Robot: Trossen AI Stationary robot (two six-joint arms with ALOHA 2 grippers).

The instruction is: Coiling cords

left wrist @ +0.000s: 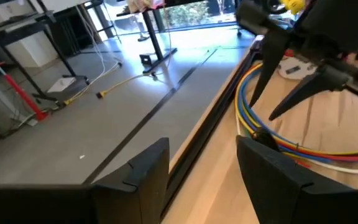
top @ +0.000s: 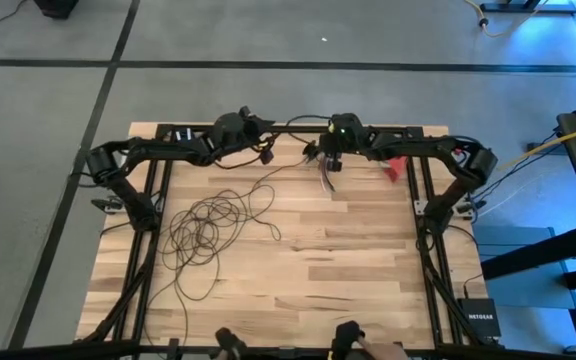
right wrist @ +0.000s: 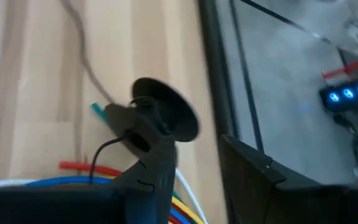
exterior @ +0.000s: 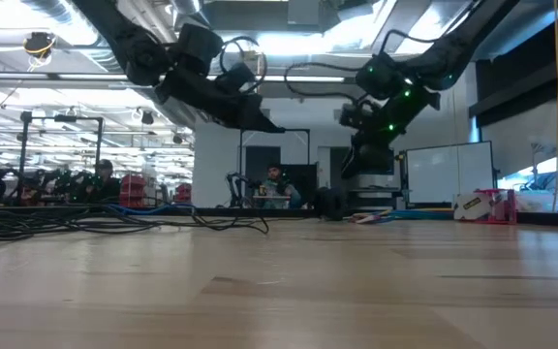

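Pincer tips of the right arm hang spread above the tabletop's far edge, hard to resolve from above; its wrist camera shows the black puck against one finger. Left pincer gapes empty near the same edge beside multicoloured wires. Cords sprawl in loose loops on the left side

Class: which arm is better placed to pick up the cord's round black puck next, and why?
Probably the right gripper: the puck sits just beyond its open fingers. The left gripper faces off the table edge.
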